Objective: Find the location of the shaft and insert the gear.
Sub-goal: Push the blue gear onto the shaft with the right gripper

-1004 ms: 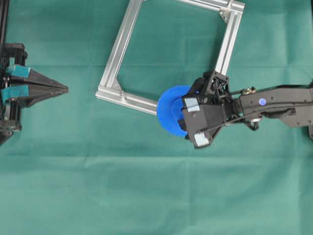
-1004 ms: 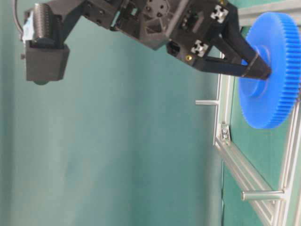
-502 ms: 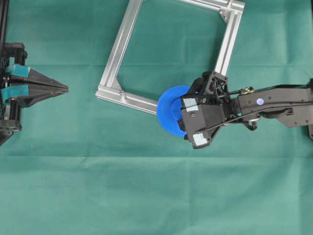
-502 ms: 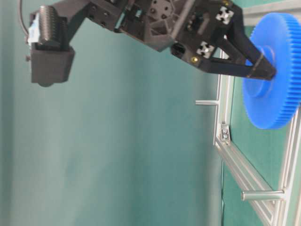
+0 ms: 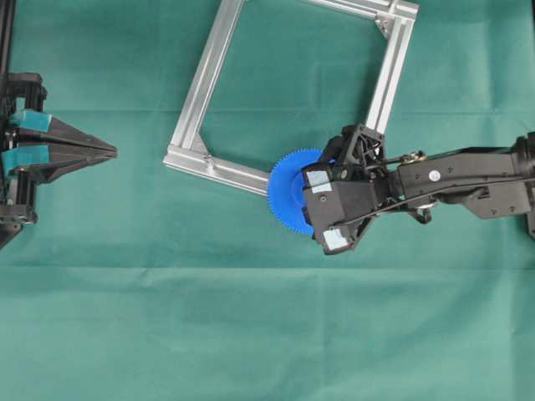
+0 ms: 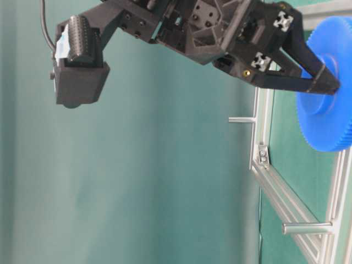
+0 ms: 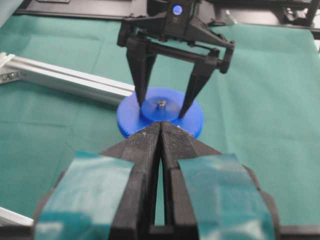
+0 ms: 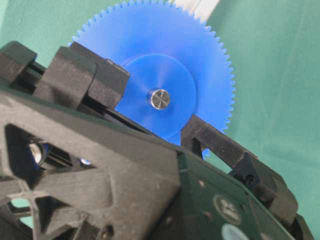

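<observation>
With the shaft point(image 8: 158, 98) showing through the gear point(image 8: 165, 75) (seemingly seated), insertion looks done. Right gripper point(image 7: 162, 111) fingers straddle the hub, apparently gripping; release remains. Left gripper point(image 7: 160, 135) stays away from the gear, closed.

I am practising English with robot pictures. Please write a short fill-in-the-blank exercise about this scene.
1. The gear is coloured ____.
2. The metal shaft shows through the gear's ____ hole.
3. The right gripper has its fingers on either side of the gear's raised ____.
4. The left gripper is ____.

Missing words: blue; centre; hub; shut
</observation>
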Motion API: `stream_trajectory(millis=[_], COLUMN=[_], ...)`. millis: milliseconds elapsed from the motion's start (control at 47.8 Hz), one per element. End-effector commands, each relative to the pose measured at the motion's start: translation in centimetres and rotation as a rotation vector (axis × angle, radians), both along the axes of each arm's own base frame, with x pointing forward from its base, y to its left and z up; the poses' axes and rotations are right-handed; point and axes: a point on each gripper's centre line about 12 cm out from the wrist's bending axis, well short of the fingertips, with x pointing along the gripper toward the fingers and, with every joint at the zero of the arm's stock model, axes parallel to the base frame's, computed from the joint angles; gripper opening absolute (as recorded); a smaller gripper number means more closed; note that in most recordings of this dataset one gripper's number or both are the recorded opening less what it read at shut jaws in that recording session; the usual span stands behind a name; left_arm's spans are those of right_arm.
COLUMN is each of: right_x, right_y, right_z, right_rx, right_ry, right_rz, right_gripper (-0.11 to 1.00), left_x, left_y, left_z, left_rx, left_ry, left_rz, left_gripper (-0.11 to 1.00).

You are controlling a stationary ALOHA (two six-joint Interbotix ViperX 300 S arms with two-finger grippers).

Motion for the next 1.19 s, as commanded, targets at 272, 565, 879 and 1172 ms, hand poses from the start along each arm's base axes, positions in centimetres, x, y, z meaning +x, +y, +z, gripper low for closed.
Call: stream_trajectory(millis=[272,565,879,1172], right_x=[0.5,0.5,0.4,-0.3], right_y=[0.0,0.0,0.0,-0.1], right_z=[0.6,0.6,1.2,3.3], right_rx=[0.0,0.0,-0.003,-0.007], right_ry=[-0.022,-0.022,-0.032,-0.07], right_rz=[0.005,0.005,0.003,-0.001], right_gripper=[0.68,0.69,0.69,0.74], left_x=[0.3,0.2,0.2,0.3], left_y=[0.0,0.0,0.0,0.0], left_z=[0.5,0.5,0.6,0.4], left_rx=[-0.003,-0.003,-0.003,-0.003], left_ry=[-0.009,-0.011,-0.012,-0.006], left_rz=[0.002,0.002,0.002,0.002], left_gripper=[0.01,0.01,0.01,0.01])
